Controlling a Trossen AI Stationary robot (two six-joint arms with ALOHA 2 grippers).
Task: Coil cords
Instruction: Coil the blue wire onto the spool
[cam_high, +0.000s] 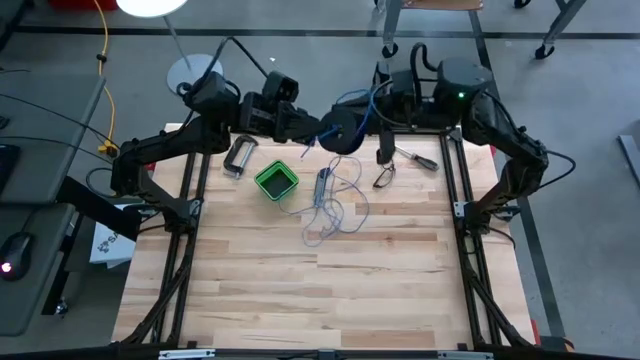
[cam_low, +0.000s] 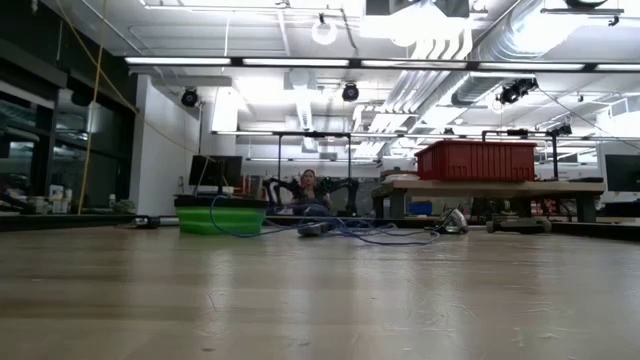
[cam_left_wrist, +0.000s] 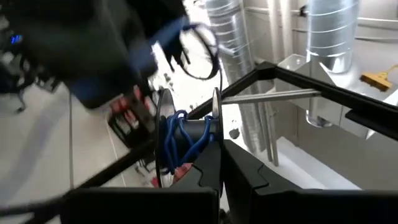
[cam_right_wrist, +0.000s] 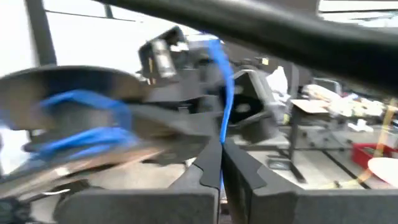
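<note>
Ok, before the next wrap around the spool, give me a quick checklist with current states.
1. Left gripper shut on the spool: ok.
2. Right gripper shut on the wire: ok.
3. Some wire already wound on the spool: ok.
4. Loose wire on the table free of snags: not ok, it lies in a tangled heap.
5. Green box apart from the heap: cannot tell.

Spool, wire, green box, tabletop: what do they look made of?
Spool: dark flanges, probably plastic; thin, matte rims.
Wire: thin blue-grey strand, likely plastic-insulated; lies in loose, limp loops.
Green box: looks like plastic; bright green with dark parts, thin walls.
Tabletop: wood, butcher-block style; visible planks and grain, pale satin finish.
</note>
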